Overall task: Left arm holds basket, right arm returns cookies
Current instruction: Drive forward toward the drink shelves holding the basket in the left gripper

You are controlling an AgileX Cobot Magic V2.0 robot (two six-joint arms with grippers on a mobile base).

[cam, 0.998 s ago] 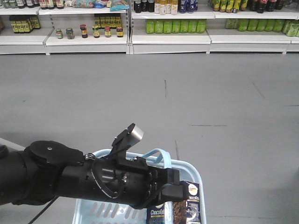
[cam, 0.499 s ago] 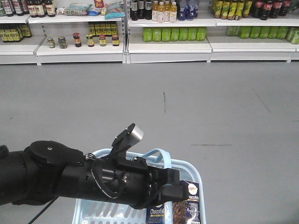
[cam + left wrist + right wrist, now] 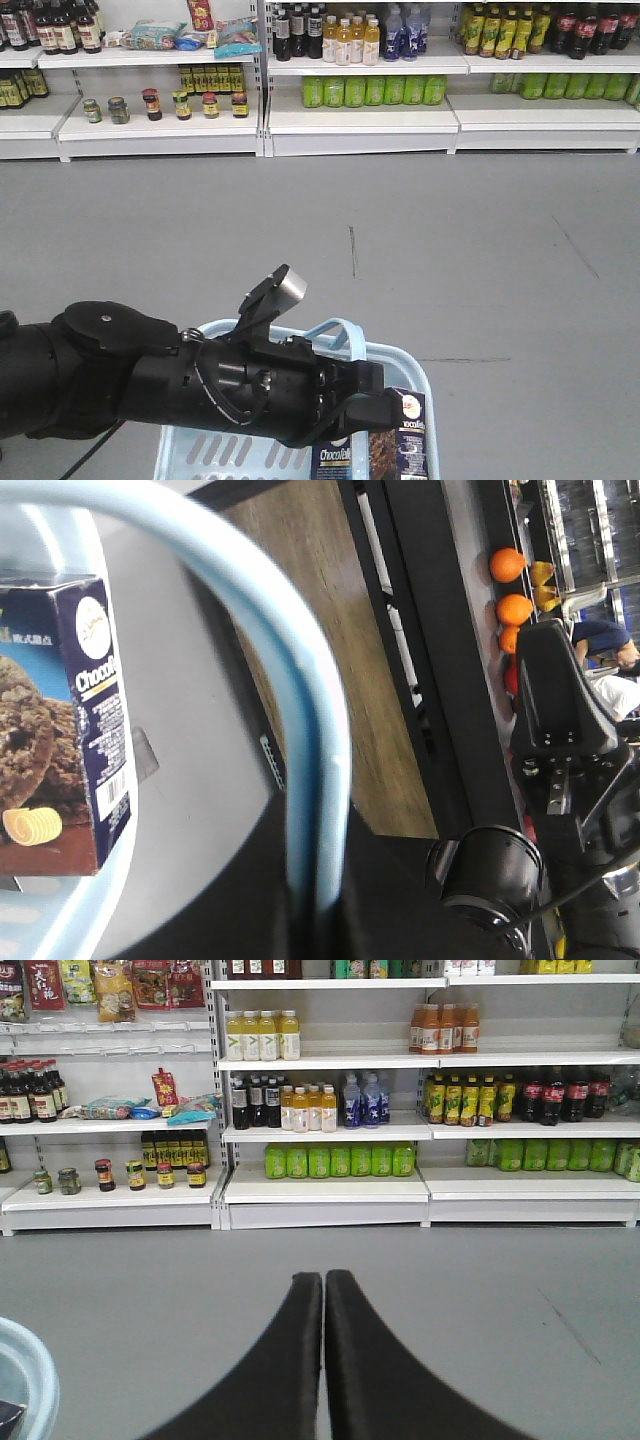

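The light blue basket (image 3: 412, 366) hangs at the bottom of the front view, in front of a grey floor. My left gripper (image 3: 352, 388) is shut on its looped handle (image 3: 312, 710), which runs straight down between the jaws in the left wrist view. The dark navy cookies (image 3: 402, 440) carton stands upright inside the basket at its right side, and its barcode side (image 3: 105, 760) shows in the left wrist view. My right gripper (image 3: 323, 1280) is shut with nothing between its fingers and points at the shelves. A sliver of the basket rim (image 3: 22, 1360) sits at its lower left.
White store shelves (image 3: 360, 115) run across the back with green bottles (image 3: 375, 90), dark and yellow drinks, and small jars (image 3: 150, 103). Grey floor lies between me and them. The left wrist view shows oranges (image 3: 512, 585) and black robot hardware (image 3: 562, 705) at the right.
The shelves have grown larger and dropped lower in the front view, so the base has rolled toward them. The left arm, basket and carton keep the same pose.
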